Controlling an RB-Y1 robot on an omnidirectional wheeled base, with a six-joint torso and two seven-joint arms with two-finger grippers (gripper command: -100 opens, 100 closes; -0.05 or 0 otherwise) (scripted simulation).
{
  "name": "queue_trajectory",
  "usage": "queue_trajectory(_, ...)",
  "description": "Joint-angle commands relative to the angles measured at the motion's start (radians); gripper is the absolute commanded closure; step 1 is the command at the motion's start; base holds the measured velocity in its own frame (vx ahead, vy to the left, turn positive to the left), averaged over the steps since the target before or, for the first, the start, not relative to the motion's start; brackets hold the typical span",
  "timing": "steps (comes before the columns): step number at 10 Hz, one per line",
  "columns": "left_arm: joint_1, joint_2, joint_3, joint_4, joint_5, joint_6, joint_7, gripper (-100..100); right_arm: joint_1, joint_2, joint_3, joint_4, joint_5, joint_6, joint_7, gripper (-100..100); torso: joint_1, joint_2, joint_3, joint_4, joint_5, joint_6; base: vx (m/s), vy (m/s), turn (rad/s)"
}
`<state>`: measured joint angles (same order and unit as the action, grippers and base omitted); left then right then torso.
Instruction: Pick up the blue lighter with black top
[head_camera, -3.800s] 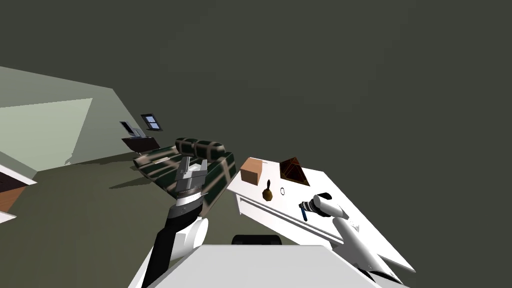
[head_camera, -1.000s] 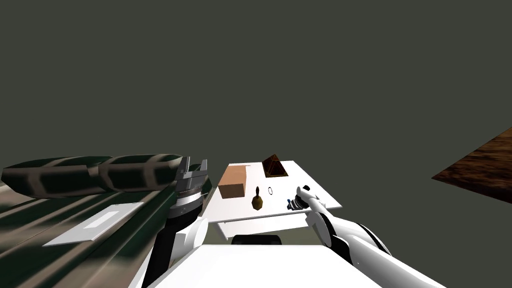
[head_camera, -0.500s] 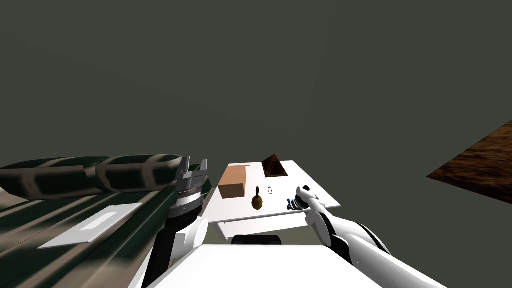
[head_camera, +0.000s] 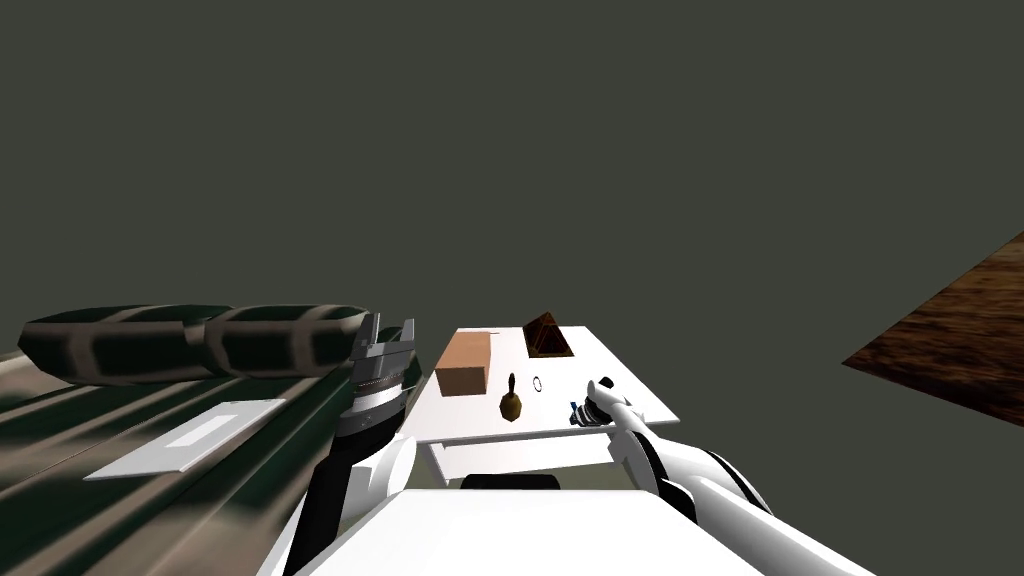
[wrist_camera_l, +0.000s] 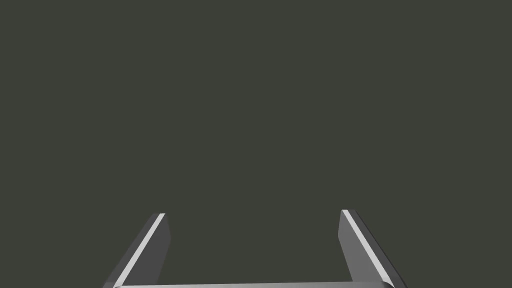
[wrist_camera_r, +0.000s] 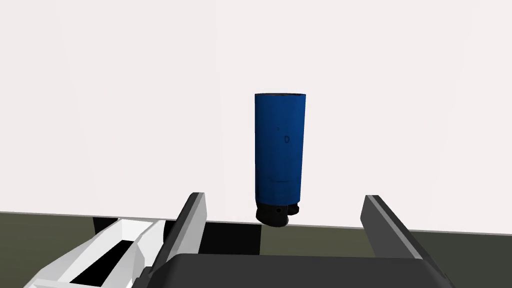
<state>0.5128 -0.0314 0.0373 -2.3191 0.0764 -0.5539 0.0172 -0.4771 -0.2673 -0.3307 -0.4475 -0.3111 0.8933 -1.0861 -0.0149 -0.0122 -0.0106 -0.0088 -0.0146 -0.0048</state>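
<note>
The blue lighter (wrist_camera_r: 279, 145) lies on the white table (wrist_camera_r: 125, 100), and its black top (wrist_camera_r: 276, 214) pokes just past the table's front edge. My right gripper (wrist_camera_r: 285, 196) is open, one finger on each side of the black end, neither touching it. From the head view, the right gripper (head_camera: 585, 410) sits at the table's (head_camera: 590, 355) front edge, a speck of the blue lighter (head_camera: 577, 408) at its tip. My left gripper (head_camera: 386, 336) is held up to the left of the table, open and empty (wrist_camera_l: 252, 213).
On the table stand a brown box (head_camera: 465, 365), a dark pyramid-shaped thing (head_camera: 546, 335), a small brown bell-shaped object (head_camera: 511, 401) and a thin ring (head_camera: 538, 382). A green plaid sofa (head_camera: 200, 345) with a white flat item (head_camera: 190, 438) is at the left. A brown wooden surface (head_camera: 950, 340) is far right.
Since 3.8 s ago I have turned and moved, so the table is now straight ahead. Over the last second my view shifted slightly; my right hand edged left at the table's front.
</note>
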Motion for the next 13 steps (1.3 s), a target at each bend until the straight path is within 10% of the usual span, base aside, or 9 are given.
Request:
queue_trajectory(1,0.0,0.0,0.0,0.0,0.0,0.0,0.0,0,0.0,0.0,0.0,0.0,0.0,0.0,0.0,-100,0.0,0.0,0.0,0.0,0.0,0.0,-0.001,-0.017,0.007)
queue_trajectory(2,0.0,0.0,0.0,0.0,0.0,0.0,0.0,0,0.003,0.002,0.001,-0.008,0.001,0.004,-0.005,100,0.001,-0.001,-0.001,0.0,0.0,0.0,0.0,0.0,0.0)
queue_trajectory(6,0.0,0.0,0.0,0.0,0.0,0.0,0.0,0,0.002,0.003,0.001,-0.007,0.0,0.005,-0.004,100,0.001,-0.003,-0.002,-0.001,0.0,0.001,0.0,0.0,0.0)
queue_trajectory(7,0.0,0.0,0.0,0.0,0.0,0.0,0.0,0,0.002,0.003,0.001,-0.007,0.0,0.005,-0.004,0,0.001,-0.003,-0.002,-0.001,0.0,0.001,0.0,0.0,0.0)
queue_trajectory(8,0.0,0.0,0.0,0.0,0.0,0.0,0.0,0,-0.006,-0.017,-0.012,-0.013,-0.007,0.036,0.021,100,0.001,-0.003,-0.002,-0.001,0.0,0.001,-0.009,0.05,-0.074)
queue_trajectory(12,0.0,0.0,0.0,0.0,0.0,0.0,0.0,0,-0.022,-0.042,-0.028,-0.009,-0.016,0.064,0.05,100,0.005,-0.002,-0.002,-0.001,0.001,0.001,-0.013,0.062,-0.055)
queue_trajectory(13,0.0,0.0,0.0,0.0,0.0,0.0,0.0,0,-0.024,-0.044,-0.03,-0.008,-0.016,0.067,0.054,0,0.003,-0.003,-0.002,-0.001,0.001,0.0,-0.002,0.006,0.002)
